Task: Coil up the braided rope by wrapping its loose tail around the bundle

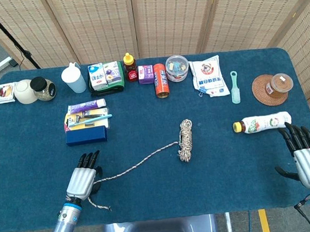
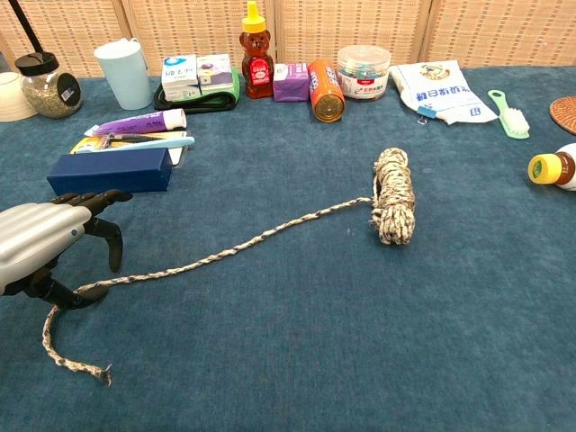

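Touching rope tail near front edge: left hand.

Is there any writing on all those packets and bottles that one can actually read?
None reads for certain.
White pouch: blue Chinese characters, too blurred.
Two small cartons: print too small.
Orange can: side lettering illegible.
Purple tube: text too small.
Lying bottle: label blurred.

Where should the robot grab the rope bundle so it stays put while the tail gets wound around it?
Probably one end of the bundle, gripped across its narrow width from above. It lies flat as a long, slim coil, so fingers can close over its sides. The right hand is open on the far side from the tail, so coming from the right would leave the middle and the tail side free for wrapping.
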